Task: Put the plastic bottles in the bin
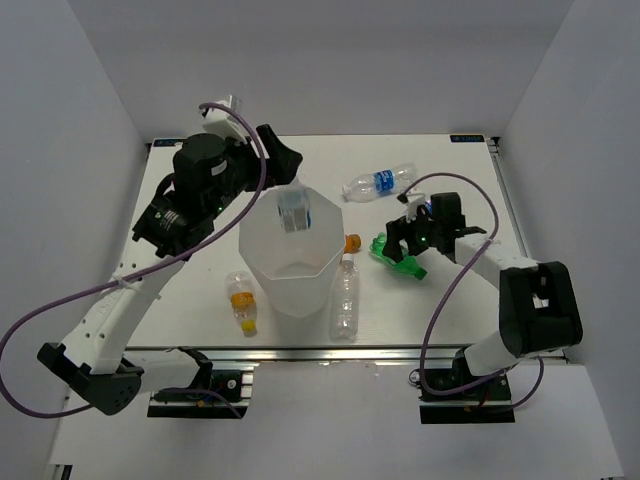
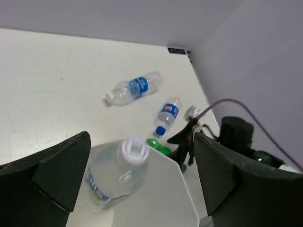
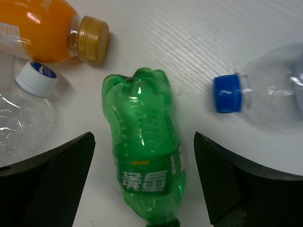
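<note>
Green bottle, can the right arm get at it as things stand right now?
Probably yes. The right gripper hangs right above the green bottle, jaws open to either side of it. Nothing lies on top; the orange bottle and blue-capped bottle lie close by but apart from it.

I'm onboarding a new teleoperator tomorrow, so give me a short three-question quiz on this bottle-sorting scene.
1. True or false: the right gripper is shut on the green bottle.
2. What lies directly under the open left gripper? A) a clear bottle over the bin; B) bare table; C) an orange bottle.
3. Fill in: in the right wrist view, the cap to the right of the green bottle is ____.

Key: 1 false, the jaws stand open on either side of it, apart from it; 2 A; 3 blue.
</note>
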You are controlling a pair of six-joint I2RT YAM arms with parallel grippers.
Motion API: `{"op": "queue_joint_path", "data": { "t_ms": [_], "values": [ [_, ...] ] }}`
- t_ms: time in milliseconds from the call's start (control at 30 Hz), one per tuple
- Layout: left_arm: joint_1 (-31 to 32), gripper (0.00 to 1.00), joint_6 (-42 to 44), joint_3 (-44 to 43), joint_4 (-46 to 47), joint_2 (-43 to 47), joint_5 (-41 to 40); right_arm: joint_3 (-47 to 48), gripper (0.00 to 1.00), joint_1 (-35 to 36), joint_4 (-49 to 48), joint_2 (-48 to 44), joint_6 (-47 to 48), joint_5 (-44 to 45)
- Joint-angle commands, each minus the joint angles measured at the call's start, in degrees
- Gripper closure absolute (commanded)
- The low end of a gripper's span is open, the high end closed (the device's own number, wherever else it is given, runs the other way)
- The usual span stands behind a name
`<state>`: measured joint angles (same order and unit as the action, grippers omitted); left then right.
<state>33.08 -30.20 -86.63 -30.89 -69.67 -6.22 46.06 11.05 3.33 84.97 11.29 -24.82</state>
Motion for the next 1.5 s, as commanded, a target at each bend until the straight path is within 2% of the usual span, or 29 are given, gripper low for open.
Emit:
{"op": "queue_joint_path", "data": {
  "t_ms": [0,133,200,233,267,300,333,400,533,600,667,733,767,833,867,967,1067,1100,1133,1333,1467],
  "values": [
    [-0.03,0.02,2.51,-5.38,-3.28,-0.38,-3.96,0.52,0.11,4.84,-0.61,3.08,2.33,7.13],
    [-0.12,0.02,2.34,-8.29,-6.28,-1.7,-16.08,1.39,0.13,7.58,-0.96,8.27,1.63,15.92],
    [-0.3,0.02,0.67,-7.86,-9.16,-1.7,-23.19,2.53,0.23,7.85,0.26,10.13,1.63,17.96],
    [-1.43,0.02,-0.21,-6.98,-10.23,-1.09,-29.75,4.02,0.36,7.85,0.97,10.04,1.63,17.7],
    [-3.09,0.02,-2.04,-5.76,-11.02,-0.56,-30.69,4.56,0.43,7.85,1.32,8.56,1.63,16.66],
    [-8.16,0.02,-3.1,-2.18,-11.9,0.14,-29.91,4.82,0.49,7.93,1.41,7.07,1.46,16.21],
    [-11.34,0.02,-4.07,0.38,-11.65,1.02,-24.42,5.17,0.59,7.94,1.67,5.14,0.67,16.03],
    [-20.28,0.02,-7.32,8.79,-10.25,3.66,-18.07,7.8,0.65,8.11,2.81,-2.24,-0.12,15.86],
    [-24.55,0.02,-11.73,21.22,-10.68,4.89,-11.46,13.86,0.7,8.02,-0.33,-17.6,-3.11,15.95],
    [-24.56,0.02,-12.25,26.74,-11.9,5.51,-9.34,19.83,0.71,8.11,-0.7,-20.09,-5.04,11.14],
    [-24.64,0.02,-12.87,29.93,-12.96,6.91,-10.3,24.49,0.72,8.63,-0.44,-20.63,-8.46,1.21],
    [-24.64,0.02,-13.22,35.18,-12.09,10.16,-8.91,30.38,0.69,10.3,0.35,-19.15,-8.83,-8.43],
    [-24.64,0.02,-13.22,36.95,-10.17,11.21,-5.68,31.88,0.68,13.62,1.32,-18.53,-7.78,-10.23],
    [-24.64,0.02,-13.57,41.77,-8.66,13.5,-2.15,35.22,0.66,17.85,3.16,-16.25,-5.68,-12.26],
    [-24.64,0.02,-13.57,43.2,-7.61,13.85,-0.3,36.28,0.65,22.22,4.39,-15.37,-4.53,-12.1],
    [-24.64,0.02,-14.28,47.94,-6.2,15.09,2.25,40.41,0.57,29.89,10.8,-11.24,0.74,-11.57],
    [-24.64,0.02,-14.72,52.68,-1.91,15.53,6.21,42.52,0.33,33.94,15.55,-8.07,5.49,-10.78],
    [-24.56,0.02,-14.98,53.57,-1.19,15.27,8.39,42.97,0.17,34.21,16.78,-7.63,5.67,-10.43],
    [-24.56,0.02,-15.15,54.19,-0.4,14.83,8.5,43.06,0.11,34.21,16.45,-7.63,5.15,-10.08],
    [-24.56,0.02,-14.72,56.92,5.22,8.94,8.68,40.69,0.11,34.21,13.9,-10.17,5.5,-8.5],
    [-24.56,0.04,-14.45,57.97,8.65,5.43,7.81,40.25,0.11,33.87,12.67,-11.4,0.85,-0.07]
  ]
}}
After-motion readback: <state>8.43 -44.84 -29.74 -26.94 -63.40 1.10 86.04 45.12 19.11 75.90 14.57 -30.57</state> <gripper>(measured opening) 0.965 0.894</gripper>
